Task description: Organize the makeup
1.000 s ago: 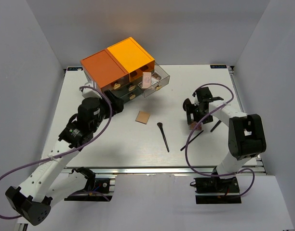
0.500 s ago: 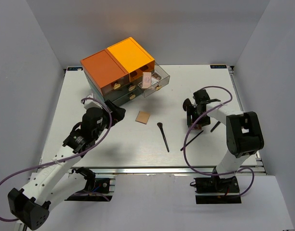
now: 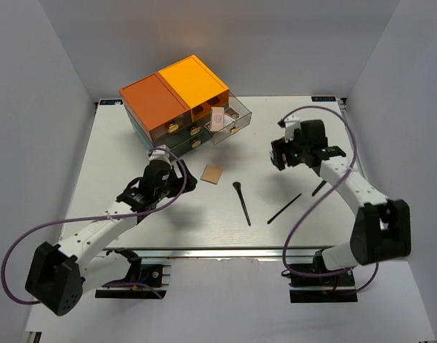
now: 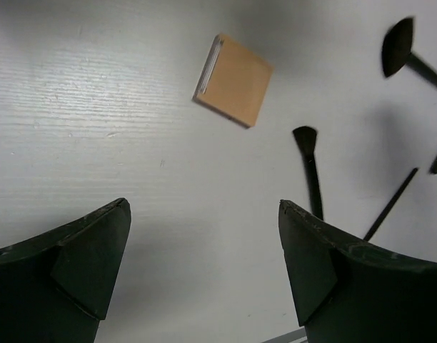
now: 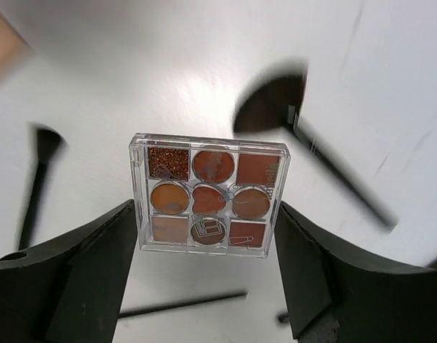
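The right wrist view alone shows what the right end effector (image 5: 206, 206) carries. It is a clear nine-pan eyeshadow palette (image 5: 209, 194) in browns and oranges, clamped by its side edges between the two fingers and held above the surface (image 5: 154, 78). A fluffy brush (image 5: 270, 106) lies below it. From overhead the palette cannot be made out under the arm.

The left wrist view shows the left end effector (image 4: 203, 207) spread wide and empty. The tan compact (image 4: 233, 89) lies flat ahead of it, with a flat-headed brush (image 4: 309, 168) and a thin brush (image 4: 390, 204) off to the right. Only the overhead view takes in the orange-topped drawer box (image 3: 176, 96). Its clear drawer (image 3: 236, 114) stands open with a pink item (image 3: 218, 119) inside.

The palette's centre pan is pressed into a heart. The marks on the bottom pans and the print on the pink item are too small to read.

Half a second ago the right end effector sat low at the surface beside the thin brush. It is now higher and further back, and the palette has left the surface. The left end effector has moved closer to the compact.
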Controlling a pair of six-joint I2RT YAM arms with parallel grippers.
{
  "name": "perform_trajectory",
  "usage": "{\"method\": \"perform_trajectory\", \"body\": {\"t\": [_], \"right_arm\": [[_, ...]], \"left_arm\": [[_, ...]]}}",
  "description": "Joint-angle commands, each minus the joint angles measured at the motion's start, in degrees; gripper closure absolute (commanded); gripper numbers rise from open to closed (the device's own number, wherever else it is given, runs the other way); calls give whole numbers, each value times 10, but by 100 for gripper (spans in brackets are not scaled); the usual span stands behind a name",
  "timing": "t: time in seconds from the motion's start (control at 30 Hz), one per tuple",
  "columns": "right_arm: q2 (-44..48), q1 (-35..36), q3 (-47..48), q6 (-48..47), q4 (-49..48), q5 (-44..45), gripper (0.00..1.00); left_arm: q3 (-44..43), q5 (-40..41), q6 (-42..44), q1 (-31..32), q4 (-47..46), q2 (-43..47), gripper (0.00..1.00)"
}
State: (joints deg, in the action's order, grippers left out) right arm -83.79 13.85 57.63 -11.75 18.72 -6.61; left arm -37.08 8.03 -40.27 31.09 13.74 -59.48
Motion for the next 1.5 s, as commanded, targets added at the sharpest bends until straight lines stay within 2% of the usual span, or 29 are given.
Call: {"method": "perform_trajectory", "body": {"t": [0.0,0.13,0.17,0.27,0.4,0.47,0.5,0.57,0.6,0.67,0.7,0.9,1.03,1.17,1.3,1.47], "right_arm": [[57,14,71,-88,-121,-132,100],[-1,63,190,-16,-149,-152,100],[-19,72,253,-3,-147,-148,100],[-99,108,345,46,-133,-124,100],[-216,140,510,79,-71,-95,100],[-247,142,541,94,-54,-91,100],[-267,142,556,96,-45,-87,96],[-273,142,547,93,-40,-89,87],[-270,141,537,89,-44,-92,77],[-264,142,509,78,-51,-96,66],[-260,143,502,74,-54,-96,54],[-249,143,493,63,-42,-110,12],[-219,139,488,51,-44,-118,11],[-163,131,457,1,-49,-120,11],[-66,80,294,6,-160,-166,11],[-2,39,218,20,-148,-173,11]], "left_arm": [[5,-35,49,-1,-42,-29,7],[15,-37,41,0,-85,-57,5],[17,-36,32,0,-92,-63,5],[23,-29,18,2,-110,-79,2],[21,-14,26,7,-124,-94,2],[14,-6,45,11,-128,-107,2],[10,-3,51,13,-129,-111,2],[2,1,67,15,-131,-125,2],[0,1,70,16,-133,-129,2],[-6,-1,81,16,-133,-142,2],[-8,-1,85,17,-143,-147,2],[-27,-12,114,22,-185,-192,2],[-44,-2,137,29,-202,-231,2],[-73,7,166,41,-208,-278,2],[-112,23,202,54,-202,-330,2],[-162,59,250,73,-181,-395,2]]}}
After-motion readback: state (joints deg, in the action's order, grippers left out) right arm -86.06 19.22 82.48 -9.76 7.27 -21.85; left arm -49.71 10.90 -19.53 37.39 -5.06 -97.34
